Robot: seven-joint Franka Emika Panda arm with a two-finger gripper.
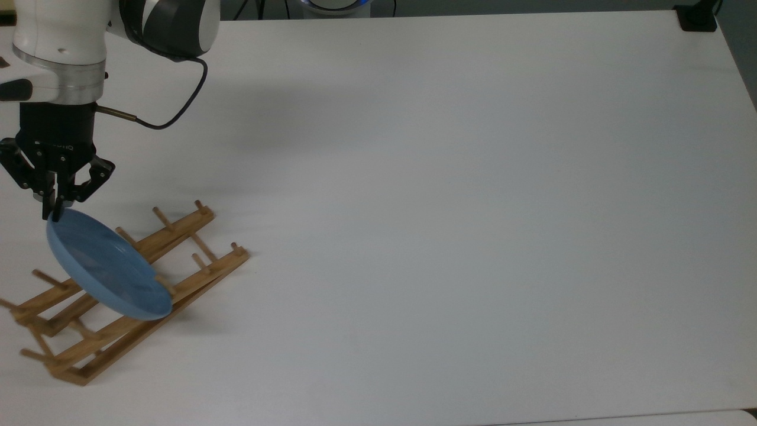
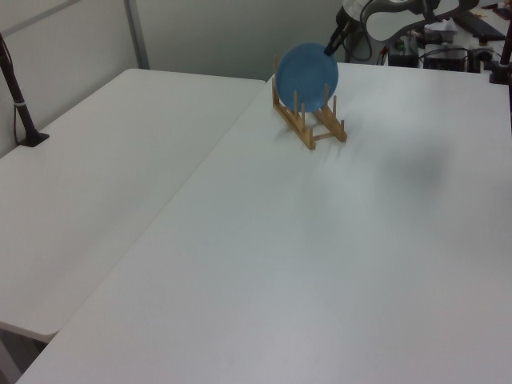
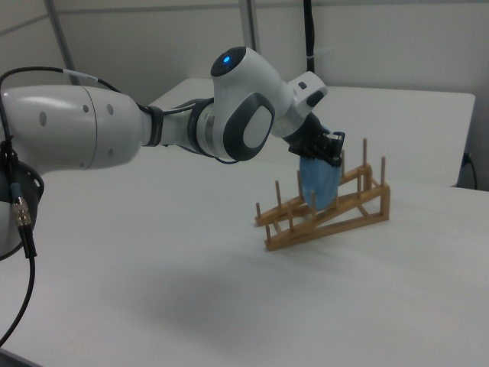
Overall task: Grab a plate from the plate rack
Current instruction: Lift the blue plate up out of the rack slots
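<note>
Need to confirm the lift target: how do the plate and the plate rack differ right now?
The plate is blue, round and glossy; the plate rack is light-brown wood, long rails with upright pegs. The plate stands on edge, its top rim pinched by the hand; the rack lies on the table, ungripped. The plate stands between the rack's pegs.

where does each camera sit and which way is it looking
top view: above the table, looking down; forearm, wrist and pincer show.
left view: far down the tables, facing the plate rack; the arm's end shows.
right view: low, near the arm; the arm fills the right view's left.
All three share the blue plate in the rack.
</note>
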